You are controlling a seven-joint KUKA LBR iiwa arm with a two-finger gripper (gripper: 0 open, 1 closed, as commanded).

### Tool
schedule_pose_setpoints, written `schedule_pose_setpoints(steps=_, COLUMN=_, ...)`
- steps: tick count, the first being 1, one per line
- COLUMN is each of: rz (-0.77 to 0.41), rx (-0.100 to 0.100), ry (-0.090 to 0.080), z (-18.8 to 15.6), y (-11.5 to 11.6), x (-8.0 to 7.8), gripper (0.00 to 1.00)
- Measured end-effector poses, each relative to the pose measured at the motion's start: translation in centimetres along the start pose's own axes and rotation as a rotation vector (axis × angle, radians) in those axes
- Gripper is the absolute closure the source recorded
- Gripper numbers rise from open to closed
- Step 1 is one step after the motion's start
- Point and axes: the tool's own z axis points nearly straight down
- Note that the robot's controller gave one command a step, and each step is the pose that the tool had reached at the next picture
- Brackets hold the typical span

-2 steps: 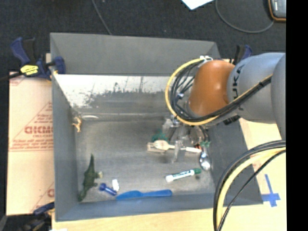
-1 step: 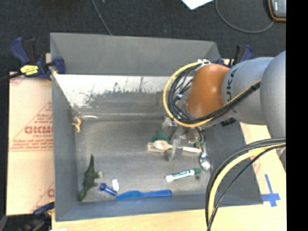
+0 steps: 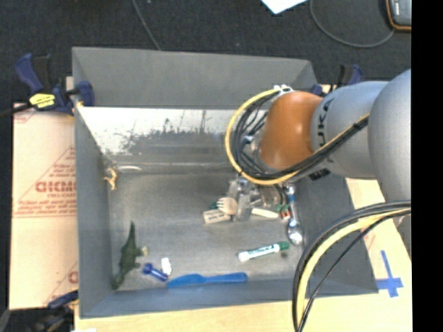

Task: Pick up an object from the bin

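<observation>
Gripper (image 3: 243,200) is seen low in bin (image 3: 194,75), right of centre, just beside small white-tan brush-like obj (image 3: 217,211) — open or closed can't be told. Nothing is seen lifted – grasp & lift judged still to do

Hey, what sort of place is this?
Probably a robotics lab's bin-picking station: a robot arm with its hand in a grey metal bin holding a blue plastic knife and green toy dinosaur.

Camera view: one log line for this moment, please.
claw low in bin mid-right | nearest: white brush-like piece | marker lying free | grasp unconfirmed
</observation>
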Motion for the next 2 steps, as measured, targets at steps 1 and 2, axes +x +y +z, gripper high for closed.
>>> schedule_pose_setpoints(steps=1, rz=-0.001, rx=0.0, ry=0.0, z=-0.02, y=0.0, x=0.0, gripper=1.0)
schedule_pose_setpoints(steps=2, rz=-0.002, rx=0.001, ry=-0.002, z=-0.3, y=-0.08, x=-0.01, gripper=1.0)
